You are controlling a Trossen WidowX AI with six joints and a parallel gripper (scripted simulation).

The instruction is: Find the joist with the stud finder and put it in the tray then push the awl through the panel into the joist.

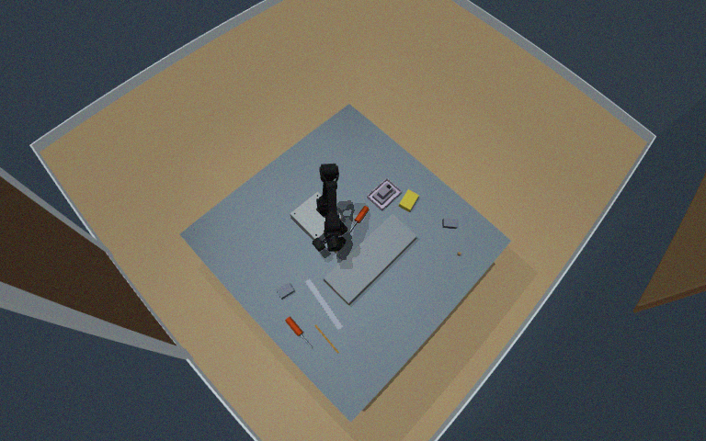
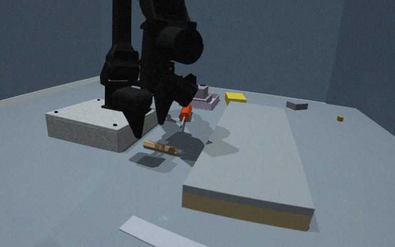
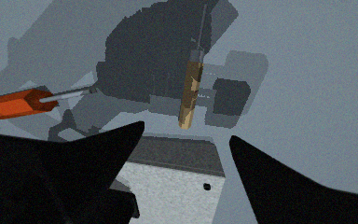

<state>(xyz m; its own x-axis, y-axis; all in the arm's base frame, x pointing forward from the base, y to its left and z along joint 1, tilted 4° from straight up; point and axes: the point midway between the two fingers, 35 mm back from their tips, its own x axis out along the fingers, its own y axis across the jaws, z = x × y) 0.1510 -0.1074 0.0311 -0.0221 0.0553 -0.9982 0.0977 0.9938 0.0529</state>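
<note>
The awl (image 2: 160,146) (image 3: 190,89), with a tan wooden handle and thin metal shaft, lies on the table between the robot's base and the panel. My gripper (image 2: 150,130) (image 3: 186,132) is open and empty, above the table near the butt end of the awl's handle. In the top view the arm mostly hides the awl. The grey stud finder (image 1: 385,191) (image 2: 202,91) rests in the pale pink tray (image 1: 375,203) (image 2: 203,105). The floor panel (image 1: 373,262) (image 2: 256,145) lies flat, grey on top; no joist shows on its surface.
An orange-handled screwdriver (image 1: 361,214) (image 2: 185,113) (image 3: 23,104) lies between tray and awl. The pale base block (image 1: 307,215) (image 2: 87,116) (image 3: 177,191) is close to the fingers. A yellow block (image 1: 409,200) (image 2: 235,97) sits beside the tray. A white strip (image 1: 324,304) and second screwdriver (image 1: 294,326) lie farther off.
</note>
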